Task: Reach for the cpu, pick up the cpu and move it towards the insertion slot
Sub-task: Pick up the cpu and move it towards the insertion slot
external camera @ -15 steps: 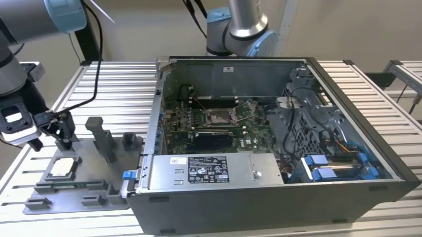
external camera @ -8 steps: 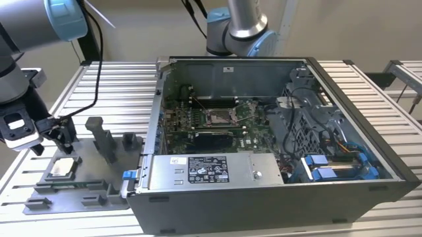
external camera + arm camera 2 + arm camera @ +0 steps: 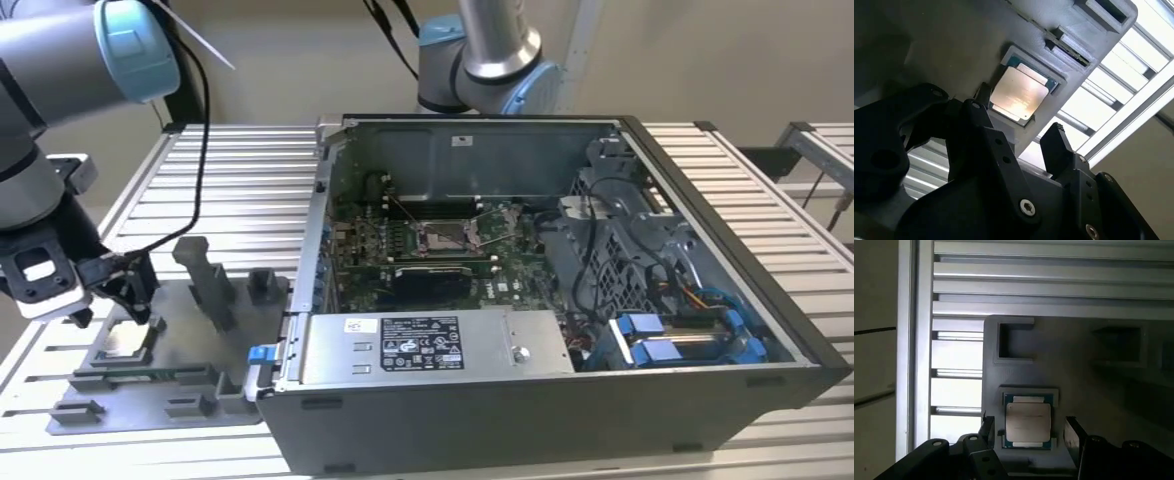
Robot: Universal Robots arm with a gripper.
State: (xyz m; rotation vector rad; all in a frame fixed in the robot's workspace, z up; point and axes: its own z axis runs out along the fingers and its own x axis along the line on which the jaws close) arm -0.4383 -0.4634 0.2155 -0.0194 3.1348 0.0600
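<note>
1. In the exterior view, your black gripper (image 3: 120, 303) hangs from the grey arm with light-blue joint caps (image 3: 54, 50). It is low over the flat grey plastic fixture plate (image 3: 134, 395), at the exterior view's left. The plate lies on the slatted aluminium table (image 3: 254, 180). The cpu (image 3: 123, 340), a small thin square chip with a silver-grey metal face, lies flat on that plate just under the fingers. The open dark computer case (image 3: 534, 410) stands beside the plate, to the exterior view's right. Inside it, the insertion slot (image 3: 445, 235) is a square socket with a shiny silver frame, set on the green circuit board. It is well apart from the cpu.

2. In the second wrist view, you look past the gripper (image 3: 1018, 114) onto the cpu (image 3: 1019, 95), which sits in a shallow square recess of the fixture plate (image 3: 954, 45). The two black fingers (image 3: 1056, 145) are spread apart, one on each side of the chip. They hold nothing.

3. In the first wrist view, the cpu (image 3: 1028, 422) lies seated in its recess, its greenish rim showing around the metal face. The gripper (image 3: 1030, 430) is centred over it. The fingers (image 3: 1072, 432) are parted wider than the chip, with a gap on either side. The fixture plate (image 3: 1069, 370) lies on the table slats (image 3: 1054, 285).
</note>
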